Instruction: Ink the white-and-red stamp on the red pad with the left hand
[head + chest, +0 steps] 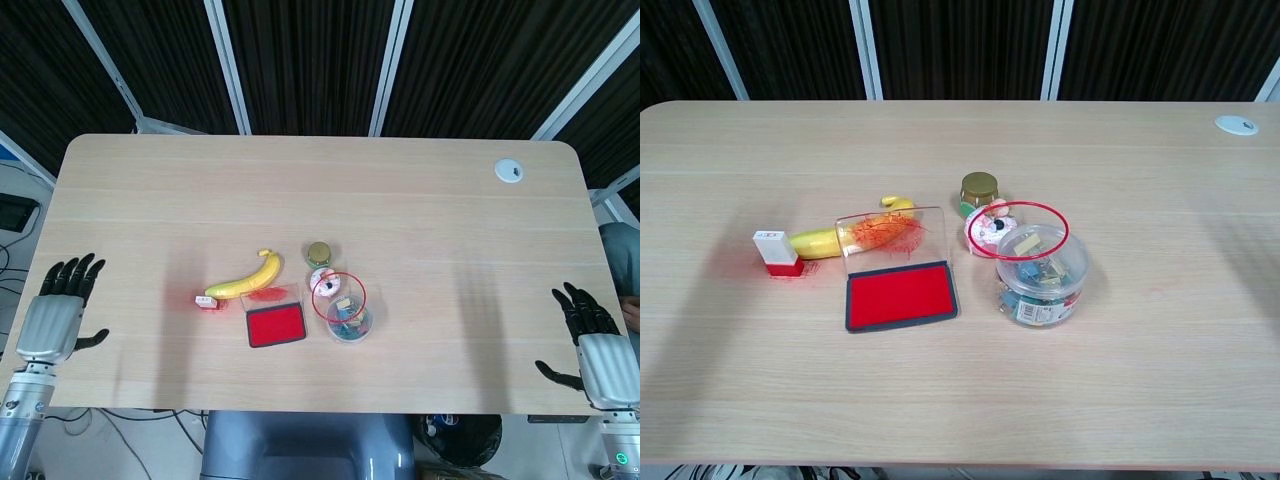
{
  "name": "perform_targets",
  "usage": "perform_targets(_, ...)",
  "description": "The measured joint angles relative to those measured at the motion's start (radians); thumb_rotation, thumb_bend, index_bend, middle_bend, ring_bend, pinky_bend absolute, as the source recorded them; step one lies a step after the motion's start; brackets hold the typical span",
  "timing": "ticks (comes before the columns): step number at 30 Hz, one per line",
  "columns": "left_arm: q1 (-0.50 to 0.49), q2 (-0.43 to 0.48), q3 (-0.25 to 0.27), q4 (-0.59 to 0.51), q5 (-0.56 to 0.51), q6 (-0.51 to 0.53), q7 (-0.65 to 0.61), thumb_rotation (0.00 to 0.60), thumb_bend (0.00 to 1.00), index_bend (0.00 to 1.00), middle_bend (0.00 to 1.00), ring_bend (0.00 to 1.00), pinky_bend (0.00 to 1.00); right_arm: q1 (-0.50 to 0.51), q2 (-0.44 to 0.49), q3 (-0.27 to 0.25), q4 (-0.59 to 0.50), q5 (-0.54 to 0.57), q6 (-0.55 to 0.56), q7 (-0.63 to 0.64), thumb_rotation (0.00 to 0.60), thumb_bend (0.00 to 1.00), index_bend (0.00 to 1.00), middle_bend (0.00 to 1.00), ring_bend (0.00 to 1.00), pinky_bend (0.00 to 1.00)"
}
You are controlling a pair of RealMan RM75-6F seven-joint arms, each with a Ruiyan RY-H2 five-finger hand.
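We see a white-and-red stamp [777, 251], a bright red pad [900, 295] in a dark grey frame (its clear lid smeared orange), a yellow banana [840, 236], a gold-capped jar [979, 190], and a pale wood-grain surface [1140, 180].

Left robot hand [58, 312] palm-down at the near left edge of the frame, fingers spread, holding nothing, right robot hand [590, 345] likewise splayed and empty at the near right.
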Motion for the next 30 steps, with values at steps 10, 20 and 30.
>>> perform_targets(10, -0.137, -0.046, -0.044, -0.001, -0.064, -0.172, 0.100, 0.600, 0.15, 0.23, 0.22, 0.17, 0.25, 0.002, 0.005, 0.001, -0.008, 0.007, -0.009, 0.014, 0.600, 0.07, 0.00, 0.00, 0.00, 0.16)
perform_targets(20, -0.252, -0.169, -0.063, 0.061, -0.168, -0.288, 0.226, 0.600, 0.19, 0.36, 0.35, 0.26, 0.32, 0.005, 0.007, 0.002, -0.016, 0.015, -0.019, 0.025, 0.600, 0.08, 0.00, 0.00, 0.00, 0.16)
perform_targets(30, -0.331, -0.254, -0.069, 0.126, -0.221, -0.333, 0.295, 0.600, 0.21, 0.40, 0.39, 0.27, 0.33, 0.006, 0.008, 0.005, -0.016, 0.022, -0.025, 0.040, 0.600, 0.09, 0.00, 0.00, 0.00, 0.16)
